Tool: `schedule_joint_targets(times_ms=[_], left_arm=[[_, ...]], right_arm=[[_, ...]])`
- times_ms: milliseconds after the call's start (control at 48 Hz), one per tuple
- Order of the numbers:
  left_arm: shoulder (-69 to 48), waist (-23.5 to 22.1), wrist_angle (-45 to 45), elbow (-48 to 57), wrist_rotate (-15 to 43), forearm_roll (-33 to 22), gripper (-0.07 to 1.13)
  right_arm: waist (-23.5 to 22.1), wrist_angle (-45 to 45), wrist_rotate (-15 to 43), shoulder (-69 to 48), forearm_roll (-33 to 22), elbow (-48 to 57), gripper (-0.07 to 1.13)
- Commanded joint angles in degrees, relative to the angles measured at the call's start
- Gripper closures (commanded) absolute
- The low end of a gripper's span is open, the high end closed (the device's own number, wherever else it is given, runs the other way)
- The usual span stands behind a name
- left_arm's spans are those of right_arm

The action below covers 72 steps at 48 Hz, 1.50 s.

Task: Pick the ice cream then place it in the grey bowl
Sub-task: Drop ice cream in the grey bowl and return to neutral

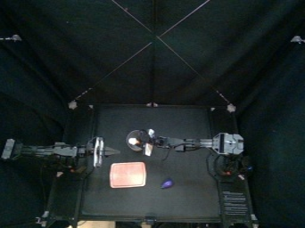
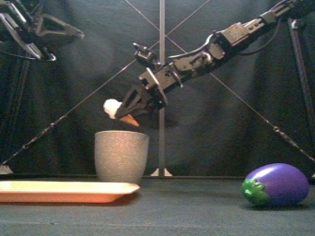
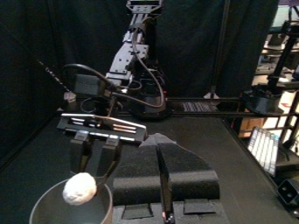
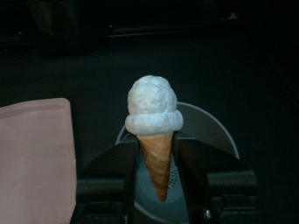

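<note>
While the R arm reaches in from the right to about mid-desk, the R gripper [image 2: 135, 114] hangs just above the grey bowl [image 2: 121, 155], jaws clamped on the ice cream [image 2: 118, 109] by its cone. Scoop is white, cone tan. In the front view the toy sits tilted, scoop end toward the left, right over the bowl's mouth but not inside, w/ a small gap to the rim. R wrist view: cone pinched between both jaws, bowl opening directly behind it, pink tray [image 4: 35, 149] off to one side. Bowl stands upright on the desk [image 2: 185, 207], just behind the tray's back edge per top view. A purple eggplant toy [image 2: 275, 184] lies near the desk's front, right of the tray, apart from the rest. L arm rests at the desk's left side, L gripper [image 3: 163, 153] w/ jaws closed on nothing.
</note>
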Motion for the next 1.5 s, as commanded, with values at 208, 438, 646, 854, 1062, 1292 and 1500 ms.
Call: schedule_joint_targets(times_ms=[208, 438, 646, 854, 1062, 1292, 1500], left_arm=[[-0.7, 0.1, -0.3, -0.4, 0.2, 0.1, 1.09], [-0.7, 0.1, -0.3, -0.3, 0.2, 0.1, 1.09], [-0.8, 0.1, -0.3, -0.2, 0.2, 0.1, 1.09], [-0.9, 0.1, -0.3, -0.1, 0.3, 0.4, 1.09], [-1.0, 0.2, -0.3, 0.0, 0.3, 0.4, 1.09], [-1.1, 0.1, -0.3, 0.1, 0.3, 0.4, 1.09], [-1.1, 0.1, -0.3, 0.2, 0.3, 0.5, 1.09]], right_arm=[[-0.6, -0.5, -0.3, -1.7, -0.6, -1.1, 0.07], [-0.6, -0.5, -0.5, -7.0, -2.8, 0.4, 0.04], [0.1, -2.8, -0.4, -20.2, -3.3, 7.9, 0.04], [3.2, -13.7, 0.0, -31.6, -2.9, 20.7, 0.04], [5.2, -17.8, 0.1, -42.6, 0.1, 31.4, 0.04], [6.9, -17.8, 0.2, -54.2, 0.9, 39.2, 0.04], [8.1, -16.3, 0.2, -64.3, 2.5, 44.7, 0.04]])
